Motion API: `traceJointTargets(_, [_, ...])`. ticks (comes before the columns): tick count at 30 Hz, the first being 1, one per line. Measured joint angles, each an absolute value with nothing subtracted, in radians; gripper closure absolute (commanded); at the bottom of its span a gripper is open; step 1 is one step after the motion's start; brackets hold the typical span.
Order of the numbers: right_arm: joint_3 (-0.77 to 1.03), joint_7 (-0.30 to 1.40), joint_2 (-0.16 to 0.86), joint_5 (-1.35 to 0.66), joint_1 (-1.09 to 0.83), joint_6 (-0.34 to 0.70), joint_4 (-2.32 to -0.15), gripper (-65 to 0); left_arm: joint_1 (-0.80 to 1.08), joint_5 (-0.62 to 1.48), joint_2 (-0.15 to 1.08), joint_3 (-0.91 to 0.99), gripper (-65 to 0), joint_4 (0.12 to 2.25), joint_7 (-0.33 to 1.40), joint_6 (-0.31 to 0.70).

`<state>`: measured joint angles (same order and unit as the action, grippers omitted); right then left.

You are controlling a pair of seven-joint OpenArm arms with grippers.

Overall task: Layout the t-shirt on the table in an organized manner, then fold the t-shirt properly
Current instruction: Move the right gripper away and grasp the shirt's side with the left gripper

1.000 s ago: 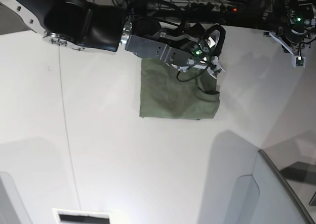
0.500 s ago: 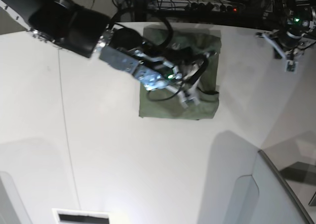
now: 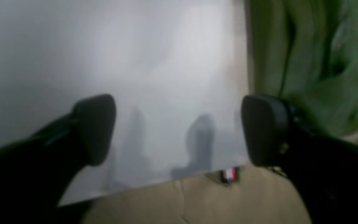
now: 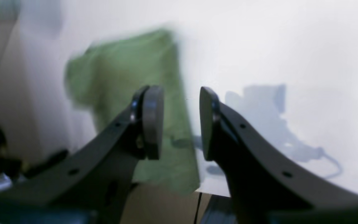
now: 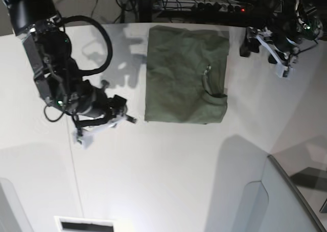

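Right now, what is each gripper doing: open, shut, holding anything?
Left gripper: open, empty, beside the t-shirt.
Right gripper: open, jaws narrowly apart, nothing between them.

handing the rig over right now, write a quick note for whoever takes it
Left pincer: open, empty, at the table's far edge, just beside the shirt.
Right pincer: jaws apart, empty, off the shirt's other side, over bare table.
Shirt: lies as a neat rectangle at the far middle of the table, collar showing near one corner, neither arm touching it.
Done: sides folded in, so it seems.
Left: probably a final fold to halve it; check the edges line up first.
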<state>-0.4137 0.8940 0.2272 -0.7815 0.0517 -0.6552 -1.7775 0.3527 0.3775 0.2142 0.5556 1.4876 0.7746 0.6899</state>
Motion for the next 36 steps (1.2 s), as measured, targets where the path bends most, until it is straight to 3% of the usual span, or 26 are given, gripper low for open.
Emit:
traceJointTargets(24, [-0.45, 0.908, 0.271, -0.804, 0.049, -0.647, -1.737, -18.9, 0.224, 0.429, 0.132, 0.362, -63.4, 1.251, 0.532, 0.709])
traceJointTargets(36, [-0.45, 0.905, 0.271, -0.804, 0.038, -0.646, -1.737, -18.9, 0.211, 0.43, 0.125, 0.361, -36.9, 1.222, 0.538, 0.711])
